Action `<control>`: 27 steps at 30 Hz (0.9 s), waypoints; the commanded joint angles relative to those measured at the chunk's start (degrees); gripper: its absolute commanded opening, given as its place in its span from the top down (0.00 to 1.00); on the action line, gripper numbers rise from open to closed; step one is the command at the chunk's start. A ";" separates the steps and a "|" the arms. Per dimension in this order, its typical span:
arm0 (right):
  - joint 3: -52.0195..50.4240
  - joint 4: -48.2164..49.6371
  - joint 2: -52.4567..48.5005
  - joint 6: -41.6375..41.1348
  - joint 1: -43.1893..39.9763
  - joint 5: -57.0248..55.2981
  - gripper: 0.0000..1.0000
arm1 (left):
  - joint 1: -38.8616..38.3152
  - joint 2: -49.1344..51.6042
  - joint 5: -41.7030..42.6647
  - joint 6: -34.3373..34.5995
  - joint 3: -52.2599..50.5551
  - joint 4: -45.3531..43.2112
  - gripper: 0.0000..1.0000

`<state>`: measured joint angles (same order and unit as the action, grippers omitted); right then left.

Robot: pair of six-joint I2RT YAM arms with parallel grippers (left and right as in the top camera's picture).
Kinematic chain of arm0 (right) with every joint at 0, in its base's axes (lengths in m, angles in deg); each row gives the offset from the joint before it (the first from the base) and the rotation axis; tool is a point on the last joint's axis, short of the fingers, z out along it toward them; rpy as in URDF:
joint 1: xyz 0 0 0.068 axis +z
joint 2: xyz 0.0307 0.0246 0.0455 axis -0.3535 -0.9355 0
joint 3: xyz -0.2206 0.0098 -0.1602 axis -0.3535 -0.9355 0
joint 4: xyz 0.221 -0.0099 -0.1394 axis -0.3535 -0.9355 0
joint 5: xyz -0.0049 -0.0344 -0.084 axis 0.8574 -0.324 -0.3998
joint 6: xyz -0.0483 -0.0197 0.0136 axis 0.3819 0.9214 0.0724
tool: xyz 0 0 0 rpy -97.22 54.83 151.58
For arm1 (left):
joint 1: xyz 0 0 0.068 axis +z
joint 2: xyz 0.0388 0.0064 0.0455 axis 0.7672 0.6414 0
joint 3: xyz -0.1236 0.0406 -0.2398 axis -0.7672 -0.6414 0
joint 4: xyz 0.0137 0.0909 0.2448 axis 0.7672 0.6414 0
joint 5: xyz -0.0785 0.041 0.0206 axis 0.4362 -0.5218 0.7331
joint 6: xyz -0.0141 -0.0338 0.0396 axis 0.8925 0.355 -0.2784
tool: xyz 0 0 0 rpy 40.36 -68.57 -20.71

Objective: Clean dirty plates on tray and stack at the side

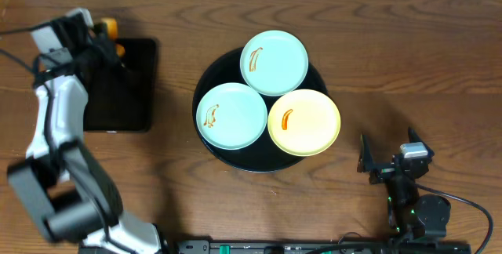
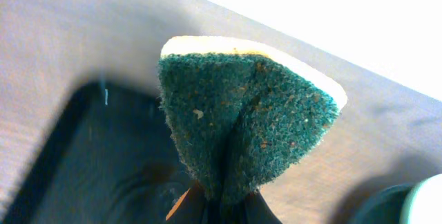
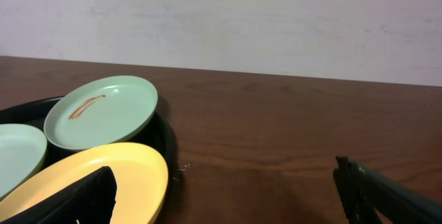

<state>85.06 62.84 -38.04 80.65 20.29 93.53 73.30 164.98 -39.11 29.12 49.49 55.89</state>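
Three dirty plates lie on the round black tray [image 1: 210, 72]. They are a mint plate [image 1: 274, 63] at the back, a mint plate [image 1: 232, 115] at the left and a yellow plate [image 1: 304, 122] at the right, each with an orange-brown smear. My left gripper [image 1: 106, 38] hovers at the far left, shut on a green and yellow sponge [image 2: 242, 120]. My right gripper [image 1: 388, 150] stands open, raised above the table right of the tray, nothing between its fingers. Its view shows the yellow plate [image 3: 131, 172], the back mint plate [image 3: 103, 110] and the tray rim [image 3: 164, 137].
A smaller rectangular black tray [image 1: 133, 105] lies under the left gripper and fills the lower left of the left wrist view [image 2: 83, 162]. Bare wooden table [image 1: 408, 66] stretches right of the round tray. A pale wall [image 3: 221, 16] stands behind the table.
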 commanded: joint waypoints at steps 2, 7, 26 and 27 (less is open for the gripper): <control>-0.09 -0.22 0.28 0.44 0.48 -0.09 0.01 | 0.31 -10.14 2.43 -0.31 1.55 -1.18 0.93; -0.09 -0.22 0.28 0.44 0.48 -0.11 0.01 | 0.31 -9.42 2.08 -0.35 1.49 -0.48 0.92; -0.09 -0.22 0.28 0.44 0.48 -0.11 0.01 | 4.63 -4.20 14.73 3.37 1.42 0.57 0.93; -0.09 -0.22 0.28 0.44 0.48 -0.11 0.01 | 4.63 -5.49 14.69 3.34 1.42 0.57 0.93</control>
<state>85.06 62.86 -38.04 80.65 20.29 93.53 77.74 166.21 -30.06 32.11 49.53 56.96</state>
